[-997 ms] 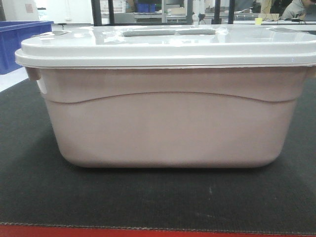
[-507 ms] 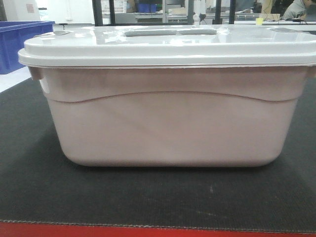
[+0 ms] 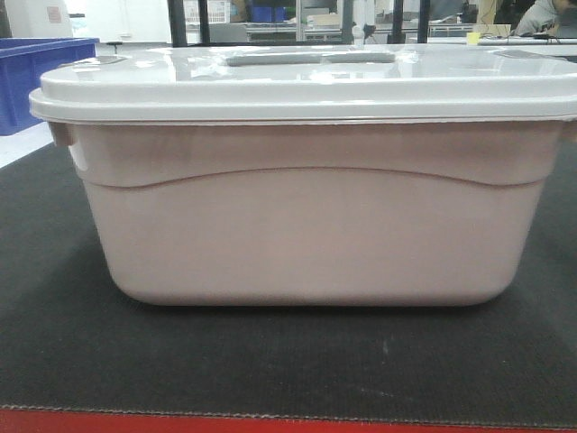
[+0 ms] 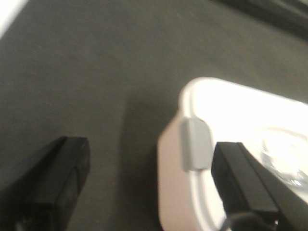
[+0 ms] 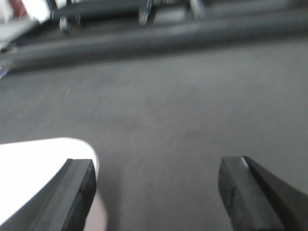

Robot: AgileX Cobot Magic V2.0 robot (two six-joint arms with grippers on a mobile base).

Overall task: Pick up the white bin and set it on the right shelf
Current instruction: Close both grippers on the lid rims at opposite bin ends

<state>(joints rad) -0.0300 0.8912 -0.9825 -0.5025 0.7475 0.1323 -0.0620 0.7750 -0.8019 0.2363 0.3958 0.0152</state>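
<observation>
Framing in the front view differs only slightly from half a second ago: the large rounded pinkish off-white plastic tub (image 3: 306, 234) now reaches a touch further left and lower, much as it did a second ago. It sits on the black textured mat (image 3: 270, 361) of a red-edged table (image 3: 270, 424). Its light grey-white lid (image 3: 306, 86) is shut, so the contents are hidden. Behind on the left stands a blue open plastic crate (image 3: 36, 81); its inside cannot be seen. A recessed grey handle (image 3: 306, 59) lies in the lid's top.

In the wrist views, the left gripper (image 4: 151, 149) has its black fingers spread apart astride the tub's corner. One finger is over the lid beside a small grey clip (image 4: 195, 144), the other over the mat. The right gripper (image 5: 158, 166) is likewise spread, with one finger over what seems to be the lid's corner, though the view is blurred.
</observation>
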